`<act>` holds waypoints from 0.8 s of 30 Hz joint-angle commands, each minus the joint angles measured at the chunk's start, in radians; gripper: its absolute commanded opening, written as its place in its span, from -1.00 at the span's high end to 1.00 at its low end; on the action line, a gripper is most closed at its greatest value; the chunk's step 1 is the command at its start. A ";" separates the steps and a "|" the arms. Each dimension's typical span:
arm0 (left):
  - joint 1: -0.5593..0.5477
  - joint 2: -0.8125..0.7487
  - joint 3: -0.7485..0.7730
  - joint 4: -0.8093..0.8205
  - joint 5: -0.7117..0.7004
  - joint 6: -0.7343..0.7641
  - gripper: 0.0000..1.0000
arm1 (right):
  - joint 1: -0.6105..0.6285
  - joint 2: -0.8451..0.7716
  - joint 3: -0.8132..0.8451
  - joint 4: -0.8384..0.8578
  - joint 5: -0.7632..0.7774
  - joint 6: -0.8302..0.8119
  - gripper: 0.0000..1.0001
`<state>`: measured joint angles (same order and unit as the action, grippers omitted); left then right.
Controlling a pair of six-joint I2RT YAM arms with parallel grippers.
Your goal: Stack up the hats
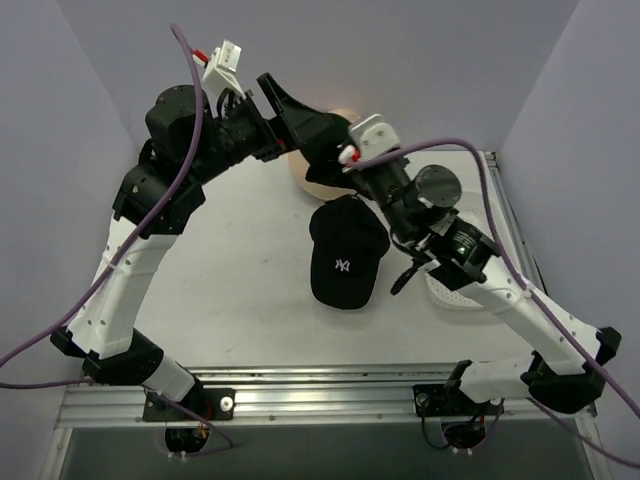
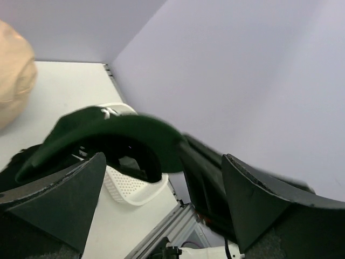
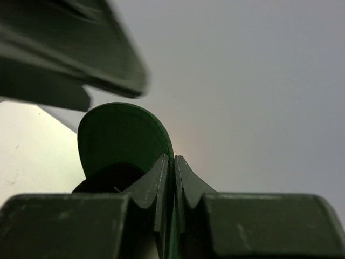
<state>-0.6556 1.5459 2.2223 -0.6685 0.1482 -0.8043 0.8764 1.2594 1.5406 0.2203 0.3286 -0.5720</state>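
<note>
right gripper [image 3: 173, 164] is clenched on the brim of the green hat [image 3: 121, 135]: brim edge pinched between both fingers, crown up and to their left. left gripper [image 2: 161, 159] is spread wide, gripping nothing; the green hat sits just ahead of its fingertips. white tray [image 2: 132, 191] lies beyond the left fingers, can't tell its contents. peach mannequin head [image 2: 11, 75] is far off to their left. black cap [image 1: 345, 255] lies on the table [image 1: 240, 300], apart from both grippers.

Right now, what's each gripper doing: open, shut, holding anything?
Left gripper: open, fingers wide apart, gripping nothing.
Right gripper: closed on the brim of the dark green hat.
</note>
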 commanded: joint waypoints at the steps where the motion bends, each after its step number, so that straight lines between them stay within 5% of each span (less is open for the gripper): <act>1: 0.095 -0.064 -0.041 -0.002 0.071 -0.027 -0.94 | 0.164 0.032 0.046 0.215 0.234 -0.295 1.00; 7: 0.246 -0.148 -0.193 0.037 0.175 -0.068 -0.98 | 0.315 0.101 0.007 0.388 0.326 -0.491 1.00; 16: 0.280 -0.237 -0.372 0.145 0.295 -0.127 -0.87 | 0.417 0.215 0.027 0.468 0.388 -0.620 1.00; 24: 0.295 -0.323 -0.406 0.081 0.220 -0.041 -0.87 | 0.434 0.227 -0.025 0.562 0.394 -0.672 1.00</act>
<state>-0.3645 1.2846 1.7844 -0.5880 0.3450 -0.8871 1.3056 1.4887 1.5154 0.6449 0.7109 -1.1896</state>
